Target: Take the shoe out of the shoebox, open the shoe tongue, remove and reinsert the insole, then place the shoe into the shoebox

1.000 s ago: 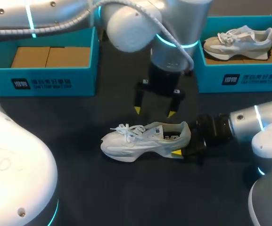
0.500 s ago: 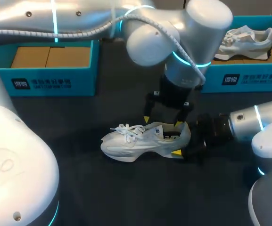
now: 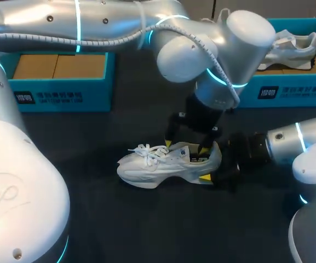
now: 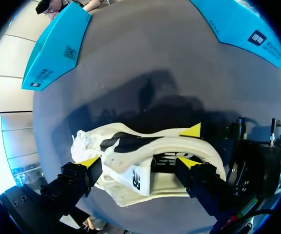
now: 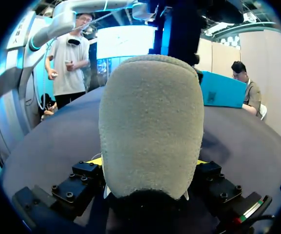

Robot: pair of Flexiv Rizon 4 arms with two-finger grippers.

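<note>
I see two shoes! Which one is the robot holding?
The shoe on the table, heel in the right gripper; the other shoe lies in a blue box.

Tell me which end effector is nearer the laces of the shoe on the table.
Left. The left end effector hangs over the middle of the shoe, just behind the laces. The right end effector grips the heel, the end farthest from them.

Even, fairly bright light from overhead falls on the dark table [image 3: 81,181], and the shadows are soft. In the head view a faint one sits under the white shoe [image 3: 158,164]. In the left wrist view a broader one spreads beyond it. The left arm [image 3: 119,24] carries pale highlights and glowing cyan rings. In the right wrist view a washed-out bright panel glares past the table's far edge.
</note>
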